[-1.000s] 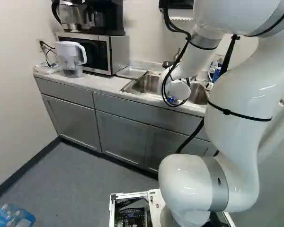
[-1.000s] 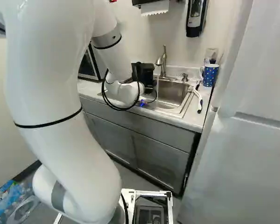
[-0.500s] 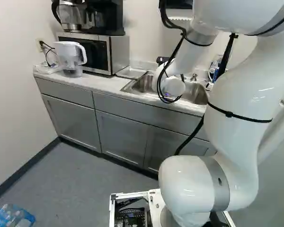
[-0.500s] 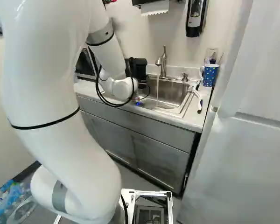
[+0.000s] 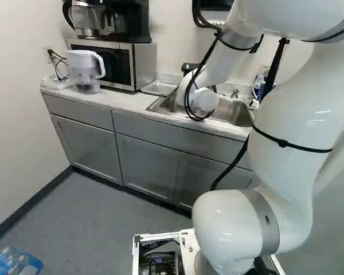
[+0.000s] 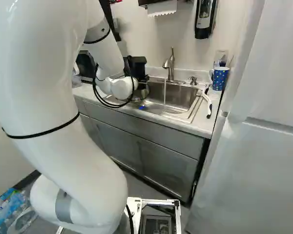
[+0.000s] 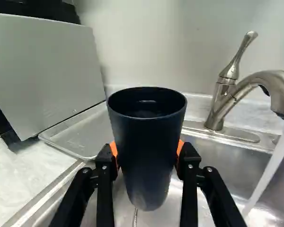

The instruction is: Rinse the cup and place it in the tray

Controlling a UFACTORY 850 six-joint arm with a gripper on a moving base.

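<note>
so the dark cup is upright-ish, mouth up, long axis roughly vertical, w/ the tool clamped on it from both sides, an orange pad at each side of the wall. can't tell if there's water inside tbh

cup's over the sink, at the end by the tray, and well apart from the running water. the tray lies beyond the cup and off to the microwave side, opp. side from the faucet. it's flat on the bench next to the sink, right up by the microwave, so imo the whole move hangs on that: go sideways over the sink edge & a bit fwd, then down, cup's axis kept vertical so the base lands flat

only one arm in play, so no q. of which is nearer

prob at the carry-to-tray step, rinse likely done, but idk for sure from this. if there IS water in it, it needs tipping out over the sink 1st. main risks: base clipping the tray rim on the way in, the tool or cup bumping the microwave, or wet sides slipping btwn the pads
</note>
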